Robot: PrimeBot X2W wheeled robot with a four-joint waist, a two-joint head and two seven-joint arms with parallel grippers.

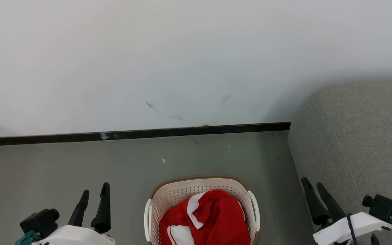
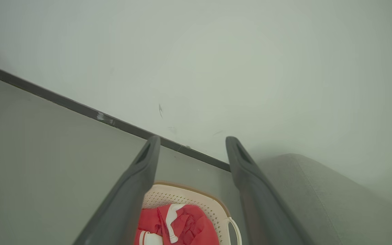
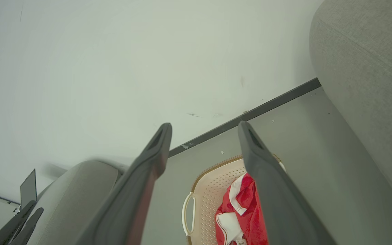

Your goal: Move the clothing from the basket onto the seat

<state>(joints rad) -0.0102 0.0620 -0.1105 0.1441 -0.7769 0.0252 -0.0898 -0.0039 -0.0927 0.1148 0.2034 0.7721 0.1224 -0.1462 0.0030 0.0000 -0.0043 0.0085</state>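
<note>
The cream basket [image 1: 201, 183] with its brown rim stands on the floor at the bottom centre, and the red clothing [image 1: 216, 214] with white trim is heaped inside it. The grey seat [image 1: 362, 136] rises at the right. My left gripper [image 1: 95, 189] hovers open and empty to the left of the basket. To the basket's right, beside the seat's edge, my right gripper [image 1: 312, 182] is also open and empty. In the left wrist view the fingers of the left gripper [image 2: 193, 140] frame the basket [image 2: 182, 194] and clothing [image 2: 189, 224]. The right gripper [image 3: 205, 126] looks over the basket [image 3: 209, 190] and clothing [image 3: 247, 207].
A white wall with a black baseboard [image 1: 134, 134] runs behind the basket, with grey-green floor [image 1: 80, 163] in front. The right wrist view shows the seat [image 3: 369, 68] on its right and another grey upholstered rounded piece [image 3: 77, 190] at lower left, with a dark flat panel [image 3: 28, 187] beside it.
</note>
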